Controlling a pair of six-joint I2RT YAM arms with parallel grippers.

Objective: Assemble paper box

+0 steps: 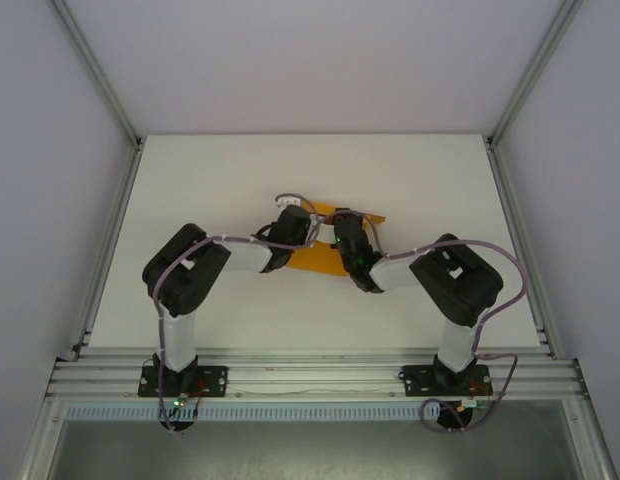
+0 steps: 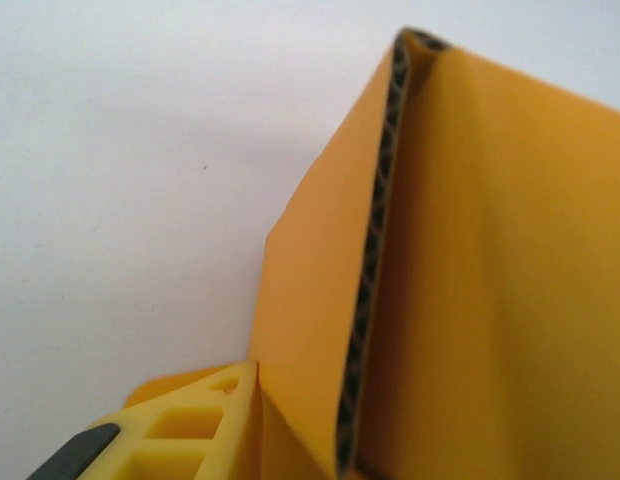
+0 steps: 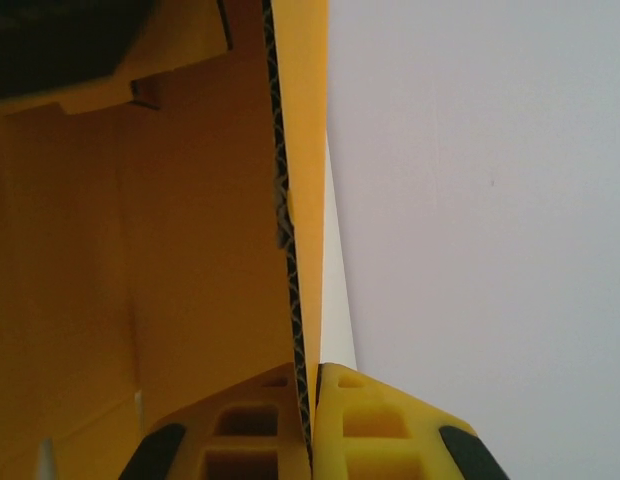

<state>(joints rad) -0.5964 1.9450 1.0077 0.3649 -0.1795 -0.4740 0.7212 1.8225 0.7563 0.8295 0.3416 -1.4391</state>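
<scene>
Top external view: the paper box [image 1: 318, 260], a piece of orange-yellow card, lies near the middle of the white surface [image 1: 220, 170], and both arms reach inward over it from either side. The left claw [image 1: 295, 224] sits over the card's left end and the right claw [image 1: 348, 236] over its middle-right part, the two close together. Orange card shows beneath and between them and juts out a little past the right claw toward the far right. The arms cover much of the card, so its exact shape is hard to read from above. In the right wrist view the right claw is pressed together on an upright wall of the card. Its two yellow fingers [image 3: 370, 425] meet on either side of the thin edge, whose corrugated core runs as a dark wavy line straight up from between them. To the left of that wall is the shaded inner side of the box, with a further flap across the top; to the right is bare white surface. In the left wrist view one yellow finger [image 2: 195, 425] shows at the lower left, just beside a doubled-over wall of the card whose fluted edge runs up to a folded tip. Whether this finger touches the card, I cannot tell, but the left claw is partly spread, not pinching.
</scene>
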